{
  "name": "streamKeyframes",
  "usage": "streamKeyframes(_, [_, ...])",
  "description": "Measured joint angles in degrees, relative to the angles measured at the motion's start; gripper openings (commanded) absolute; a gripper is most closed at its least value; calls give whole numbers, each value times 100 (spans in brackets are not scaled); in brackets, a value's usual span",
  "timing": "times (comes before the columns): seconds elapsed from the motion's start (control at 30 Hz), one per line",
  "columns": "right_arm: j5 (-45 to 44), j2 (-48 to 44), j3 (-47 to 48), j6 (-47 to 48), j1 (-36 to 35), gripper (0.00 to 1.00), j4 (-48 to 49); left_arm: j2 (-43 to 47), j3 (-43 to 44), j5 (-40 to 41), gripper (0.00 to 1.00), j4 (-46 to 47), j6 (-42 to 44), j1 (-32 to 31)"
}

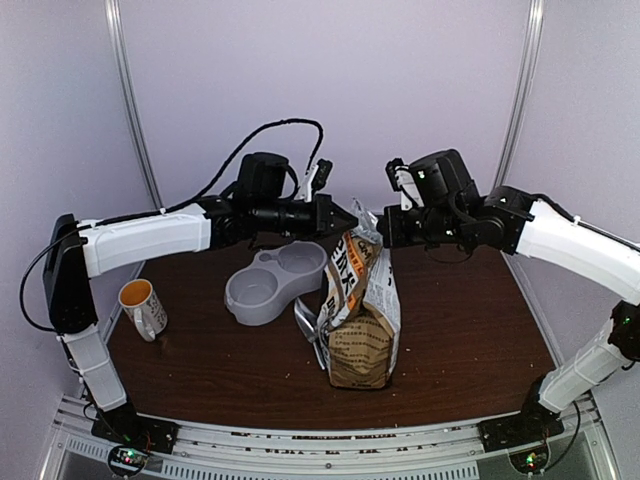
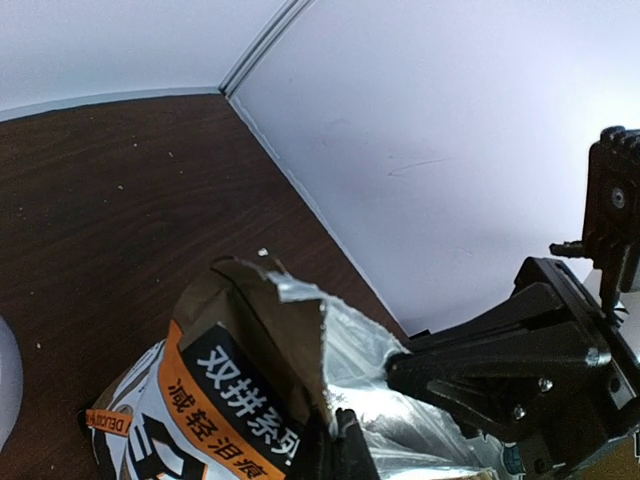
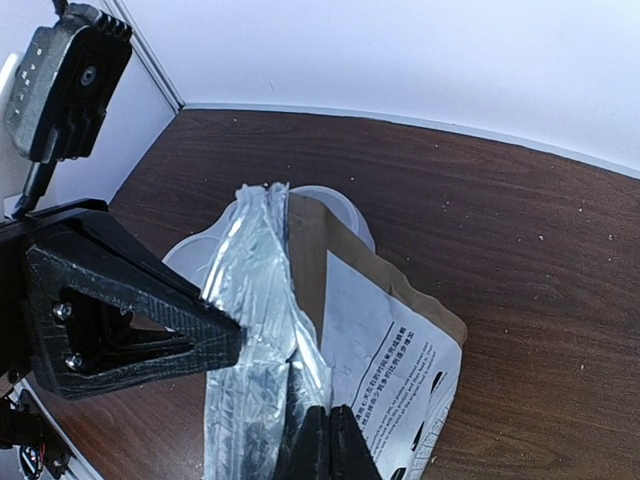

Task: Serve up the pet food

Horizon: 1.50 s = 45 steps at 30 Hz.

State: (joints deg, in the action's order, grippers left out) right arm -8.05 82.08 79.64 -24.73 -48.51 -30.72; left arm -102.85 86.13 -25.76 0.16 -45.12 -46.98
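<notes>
The kraft-brown pet food bag (image 1: 362,318) stands upright mid-table, its torn top showing silver foil lining (image 2: 395,385). My left gripper (image 1: 350,218) is shut on the left edge of the bag's mouth, and its jaws pinch the brown wall at the bottom of the left wrist view (image 2: 355,450). My right gripper (image 1: 384,232) is shut on the opposite edge, its jaws closed on foil and paper (image 3: 330,440). Each gripper's black tip shows in the other's wrist view, touching the foil. The pet food itself is hidden inside the bag.
A grey double bowl (image 1: 272,283) sits just left of the bag, partly behind it (image 3: 340,205). A white and orange mug (image 1: 141,306) stands at the table's left edge. White walls close in behind and at both sides.
</notes>
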Motion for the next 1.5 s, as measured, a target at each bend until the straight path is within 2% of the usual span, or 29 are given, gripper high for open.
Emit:
streamKeyframes(0.33, [-74, 297, 839, -103, 0, 0, -905, 278, 365, 39, 0, -1169, 153, 192])
streamKeyframes(0.6, [-83, 476, 1237, -98, 0, 0, -1360, 291, 568, -87, 0, -1633, 181, 304])
streamKeyframes(0.63, [-83, 501, 1279, -101, 0, 0, -1408, 291, 595, -79, 4, -1696, 192, 313])
streamKeyframes(0.73, [-79, 560, 1381, -101, 0, 0, -1506, 323, 643, 2, 28, -1834, 249, 315])
streamKeyframes(0.83, [-50, 570, 1488, -90, 39, 15, -1631, 490, 643, 101, 49, -1904, 289, 374])
streamKeyframes(0.97, [197, 564, 1613, -98, 68, 32, -1698, 874, 638, 232, 65, -1934, 256, 424])
streamKeyframes(1.03, [308, 538, 1613, -138, 63, 37, -1716, 1054, 612, 275, 69, -1921, 238, 380])
streamKeyframes(1.17, [415, 367, 1530, -264, 0, 39, -1733, 1329, 485, 339, 72, -1912, 181, 136])
streamKeyframes(1.4, [271, 94, 1357, -444, -181, 38, -1759, 1172, 426, 417, 73, -1912, 81, -361])
streamKeyframes(1.5, [212, 118, 1360, -448, -260, 43, -1803, 1095, 413, 459, 73, -1915, 46, -439])
